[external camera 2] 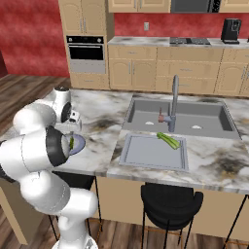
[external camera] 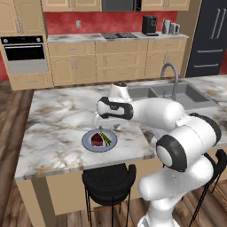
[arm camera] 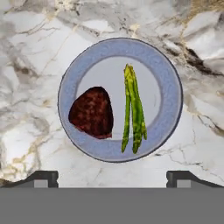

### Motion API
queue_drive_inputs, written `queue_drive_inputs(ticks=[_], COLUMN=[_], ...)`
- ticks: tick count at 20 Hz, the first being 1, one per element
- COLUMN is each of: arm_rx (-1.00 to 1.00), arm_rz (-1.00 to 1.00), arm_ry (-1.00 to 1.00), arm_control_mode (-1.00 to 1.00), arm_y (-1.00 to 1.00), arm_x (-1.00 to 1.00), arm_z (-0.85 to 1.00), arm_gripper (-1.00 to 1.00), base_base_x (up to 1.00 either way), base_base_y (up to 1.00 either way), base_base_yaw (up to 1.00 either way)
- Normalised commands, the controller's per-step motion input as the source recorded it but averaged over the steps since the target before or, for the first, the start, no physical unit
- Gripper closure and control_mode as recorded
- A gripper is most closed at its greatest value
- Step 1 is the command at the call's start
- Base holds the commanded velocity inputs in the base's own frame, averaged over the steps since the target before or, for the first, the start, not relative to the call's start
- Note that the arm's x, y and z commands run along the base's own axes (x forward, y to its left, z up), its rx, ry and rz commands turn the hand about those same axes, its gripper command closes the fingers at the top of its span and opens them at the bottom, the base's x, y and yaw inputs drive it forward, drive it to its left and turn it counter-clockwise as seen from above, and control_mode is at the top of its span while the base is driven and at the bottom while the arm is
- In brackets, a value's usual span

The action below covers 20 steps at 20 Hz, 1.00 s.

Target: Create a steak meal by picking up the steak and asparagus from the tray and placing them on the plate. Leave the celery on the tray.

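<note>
Steak (arm camera: 92, 112): seen lying on the left half of the plate (arm camera: 168, 78) in the hand view, just beside the asparagus and apart from it; in the left base view it is made out as a small dark red patch (external camera: 96, 140).
Asparagus (arm camera: 134, 109): laid on the right half of the plate, stalks bunched and running top to bottom in the hand view; in the right base view a thin green sliver (external camera 2: 71, 142) is visible, the remainder hidden by the arm.
Plate: set on the marble desk (external camera: 53, 124), near its front edge; in the right base view it is largely covered by the arm (external camera 2: 79, 143).
Claw (arm camera: 112, 177): held above the plate with fingertips (arm camera: 43, 177) spread wide, nothing between them.
Tray (external camera 2: 146, 154): placed on the desk in front of the sink (external camera 2: 194, 116).
Celery (external camera 2: 168, 140): left at the tray's far right corner.
</note>
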Motion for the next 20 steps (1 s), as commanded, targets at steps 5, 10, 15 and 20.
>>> queue_drive_inputs(ticks=[5,10,15,20], arm_rx=[0.0,0.05,0.06,0.06], arm_rz=[0.0,0.08,0.11,0.08], arm_ry=[-0.35,-0.1,0.0,0.0], arm_control_mode=[-1.0,-1.0,-1.0,-1.0], arm_y=[-0.54,-0.89,-0.94,-0.91], arm_x=[-0.96,-0.43,-0.32,-0.21], arm_z=[0.53,0.05,0.0,0.0], arm_gripper=[-1.0,-1.0,-1.0,-1.0], base_base_x=[0.0,0.0,0.0,0.0], base_base_y=[0.0,0.0,0.0,0.0], base_base_yaw=[0.0,0.0,0.0,0.0])
